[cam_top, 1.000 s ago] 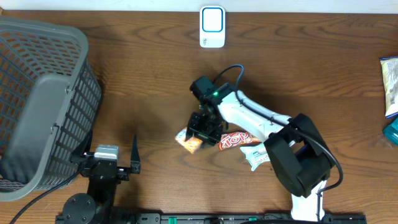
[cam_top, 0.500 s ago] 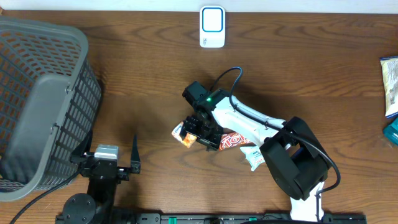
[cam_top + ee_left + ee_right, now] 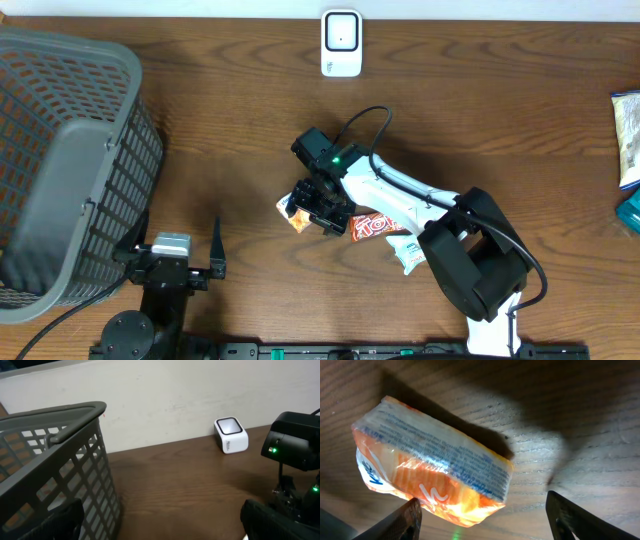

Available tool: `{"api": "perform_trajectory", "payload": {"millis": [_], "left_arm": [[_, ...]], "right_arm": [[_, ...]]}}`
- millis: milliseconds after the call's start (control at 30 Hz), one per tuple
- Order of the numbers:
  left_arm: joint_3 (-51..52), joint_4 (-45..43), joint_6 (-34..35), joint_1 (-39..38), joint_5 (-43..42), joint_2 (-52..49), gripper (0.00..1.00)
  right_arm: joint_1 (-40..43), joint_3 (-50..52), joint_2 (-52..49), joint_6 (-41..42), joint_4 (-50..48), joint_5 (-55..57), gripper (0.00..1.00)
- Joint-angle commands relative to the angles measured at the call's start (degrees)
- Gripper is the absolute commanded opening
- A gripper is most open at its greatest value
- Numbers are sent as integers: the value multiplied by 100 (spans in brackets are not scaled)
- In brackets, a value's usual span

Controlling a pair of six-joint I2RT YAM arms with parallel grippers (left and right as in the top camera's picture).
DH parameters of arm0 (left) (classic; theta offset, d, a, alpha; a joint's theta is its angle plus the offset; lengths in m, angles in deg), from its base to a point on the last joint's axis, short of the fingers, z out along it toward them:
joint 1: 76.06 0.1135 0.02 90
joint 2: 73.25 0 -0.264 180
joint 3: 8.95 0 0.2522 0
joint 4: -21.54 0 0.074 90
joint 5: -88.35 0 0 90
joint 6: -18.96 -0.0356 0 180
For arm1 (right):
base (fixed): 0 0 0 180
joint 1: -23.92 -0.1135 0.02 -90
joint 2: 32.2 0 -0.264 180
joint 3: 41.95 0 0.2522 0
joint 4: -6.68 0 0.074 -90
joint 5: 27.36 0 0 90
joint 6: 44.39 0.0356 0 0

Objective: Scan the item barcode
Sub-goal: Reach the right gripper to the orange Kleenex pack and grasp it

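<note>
A: Where is the orange packet point(image 3: 430, 465) found?
B: Lying on the table point(image 3: 500, 100), between the right gripper's point(image 3: 322, 207) spread fingers; not pinched.
A: And the left gripper point(image 3: 172, 250)?
B: Spread wide, nothing held, parked near the basket point(image 3: 60, 160); scanner point(image 3: 341, 42) noted at the far edge.

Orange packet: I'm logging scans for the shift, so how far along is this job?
Nothing looks done yet: the orange packet lies on the table, well short of the white scanner. In hand: the right hand hangs open over it, a finger either side. Still to do: grip it, carry it to the scanner, show the barcode.
</note>
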Motion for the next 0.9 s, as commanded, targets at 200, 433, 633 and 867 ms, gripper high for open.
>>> {"api": "perform_trajectory", "payload": {"millis": [200,433,633,867], "left_arm": [[-11,-20,28,-17,-9,7,100],[-11,-20,28,-17,-9,7,100],[-11,-20,26,-17,-9,7,100],[-11,-20,26,-17,-9,7,100]], "right_arm": [[24,37,345,-103,-114,396,80],[55,39,341,50,-164,448,79],[13,59,339,114,-184,848,71],[11,260,339,310,-308,815,66]]}}
